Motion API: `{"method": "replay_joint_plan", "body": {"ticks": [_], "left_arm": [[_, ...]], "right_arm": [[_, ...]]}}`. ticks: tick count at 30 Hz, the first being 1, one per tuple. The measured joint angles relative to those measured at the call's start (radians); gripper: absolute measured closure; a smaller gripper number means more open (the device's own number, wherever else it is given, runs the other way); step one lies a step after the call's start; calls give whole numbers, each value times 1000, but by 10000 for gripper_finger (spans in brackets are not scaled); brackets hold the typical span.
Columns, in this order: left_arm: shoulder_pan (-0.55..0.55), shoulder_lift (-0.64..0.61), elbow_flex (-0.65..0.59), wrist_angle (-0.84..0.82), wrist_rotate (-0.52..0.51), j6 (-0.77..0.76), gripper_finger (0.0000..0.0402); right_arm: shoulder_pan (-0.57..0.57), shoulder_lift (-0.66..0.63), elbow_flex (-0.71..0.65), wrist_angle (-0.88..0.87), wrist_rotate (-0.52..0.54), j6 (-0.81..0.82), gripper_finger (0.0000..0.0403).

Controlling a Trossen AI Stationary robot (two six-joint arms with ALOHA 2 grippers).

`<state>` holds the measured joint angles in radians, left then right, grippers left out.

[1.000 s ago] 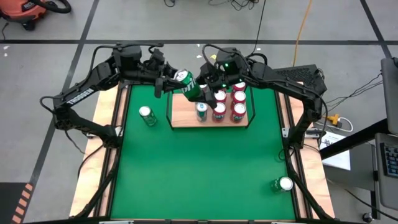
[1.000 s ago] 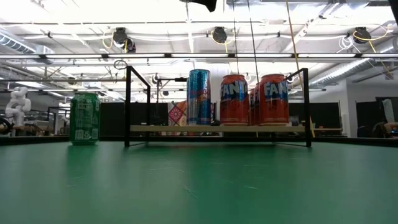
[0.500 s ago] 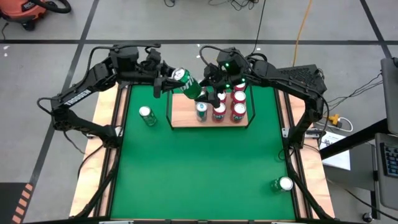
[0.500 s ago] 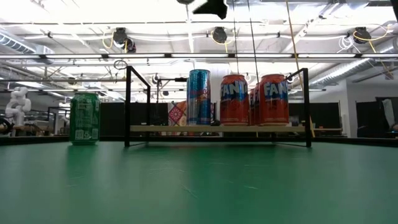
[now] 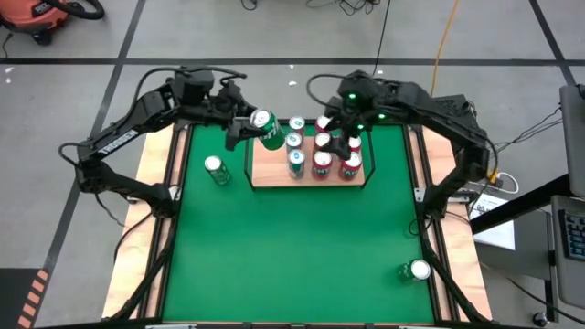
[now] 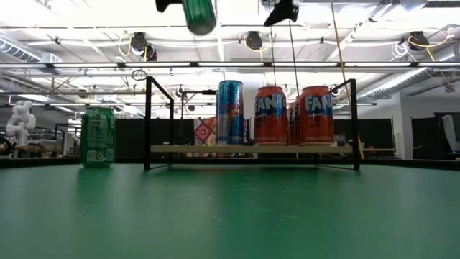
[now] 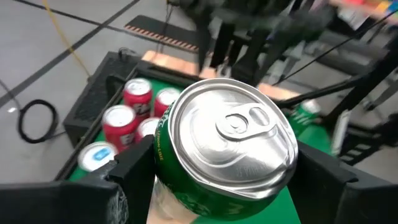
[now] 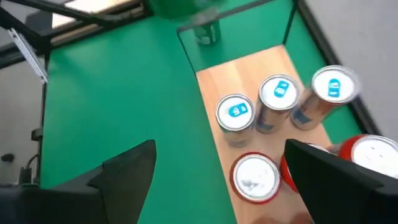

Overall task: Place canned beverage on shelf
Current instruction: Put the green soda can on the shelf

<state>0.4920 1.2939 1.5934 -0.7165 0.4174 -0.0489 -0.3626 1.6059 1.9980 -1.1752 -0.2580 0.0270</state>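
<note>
Two claws, both raised above the shelf (image 5: 308,170). Left claw (image 5: 252,127): pinching a tilted green can (image 5: 266,128) over the shelf's left rear corner. Right claw (image 5: 340,133): spread, empty, above the red cans (image 5: 351,165). Second green can (image 5: 216,170): upright on table (image 5: 292,247), left of shelf.

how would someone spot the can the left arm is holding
Start at the wooden shelf at the table's far end, with its cluster of cans. Look above its left corner, where the left gripper's fingers hold a green can. Unlike every other can, it is tilted and up in the air.
</note>
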Motion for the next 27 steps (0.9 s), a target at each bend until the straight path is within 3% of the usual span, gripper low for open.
{"method": "replay_joint_plan", "body": {"ticks": [12,16,27], "left_arm": [[179,0,-292,250,108,238,127],[229,24,-367,261,113,303,127],[254,134,-424,282,157,422,127]], "right_arm": [[-4,-148,0,39,26,131,57],[6,-160,0,94,26,159,57],[10,-140,1,172,22,141,57]]}}
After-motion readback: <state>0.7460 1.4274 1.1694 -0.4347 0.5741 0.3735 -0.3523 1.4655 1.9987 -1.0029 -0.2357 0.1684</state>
